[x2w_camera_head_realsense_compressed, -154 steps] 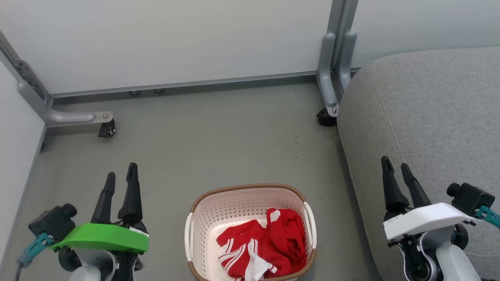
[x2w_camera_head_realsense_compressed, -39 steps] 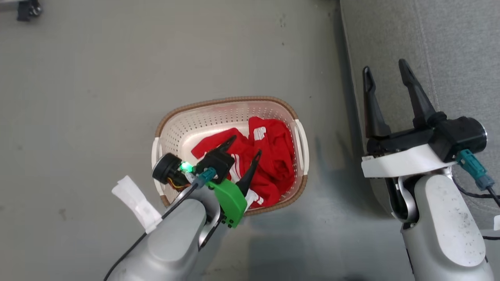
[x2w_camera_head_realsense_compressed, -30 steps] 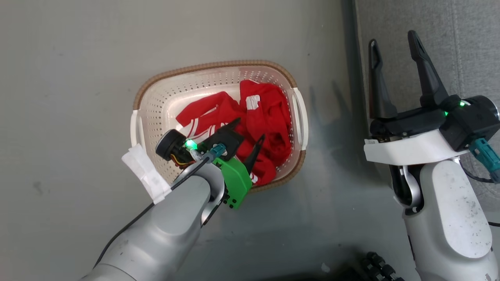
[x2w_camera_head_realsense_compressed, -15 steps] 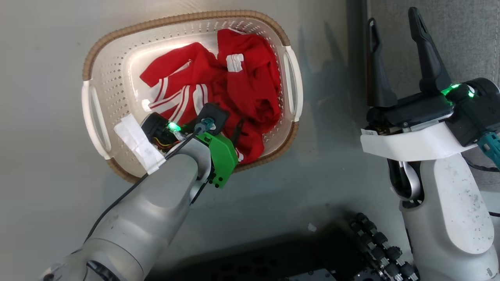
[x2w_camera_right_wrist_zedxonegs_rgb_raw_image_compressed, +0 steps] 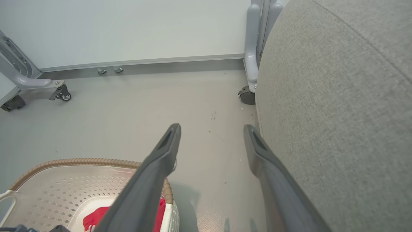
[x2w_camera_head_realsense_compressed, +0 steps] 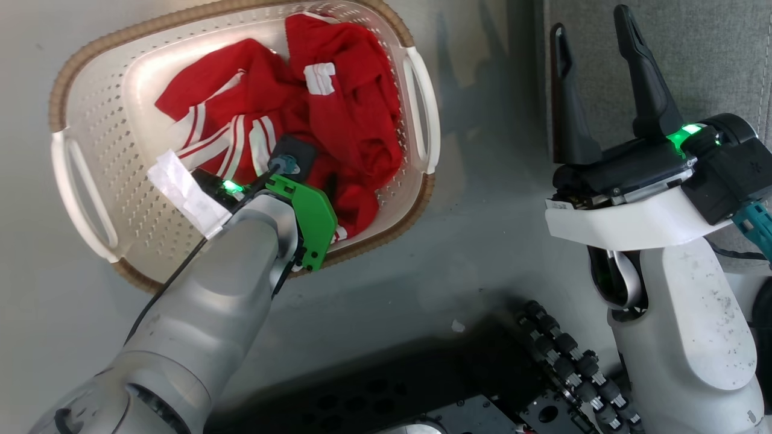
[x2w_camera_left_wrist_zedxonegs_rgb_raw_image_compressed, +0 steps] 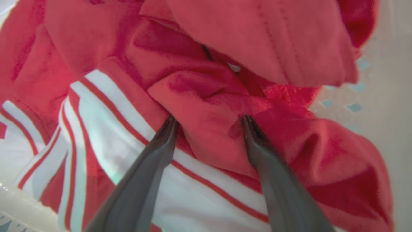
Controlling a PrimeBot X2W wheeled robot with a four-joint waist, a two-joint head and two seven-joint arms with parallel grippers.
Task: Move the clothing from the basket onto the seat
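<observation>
Your left gripper (x2w_camera_left_wrist_zedxonegs_rgb_raw_image_compressed: pixel 209 118), jaws apart inside the basket (x2w_camera_head_realsense_compressed: pixel 114 120), straddles a clothing (x2w_camera_left_wrist_zedxonegs_rgb_raw_image_compressed: pixel 225 38) fold; closing could possibly snag both garments.

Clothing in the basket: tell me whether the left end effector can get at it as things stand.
Probably yes. The left end effector is down inside the basket, and its open jaws straddle a fold of the red clothing. Nothing seems to lie in the way.
</observation>
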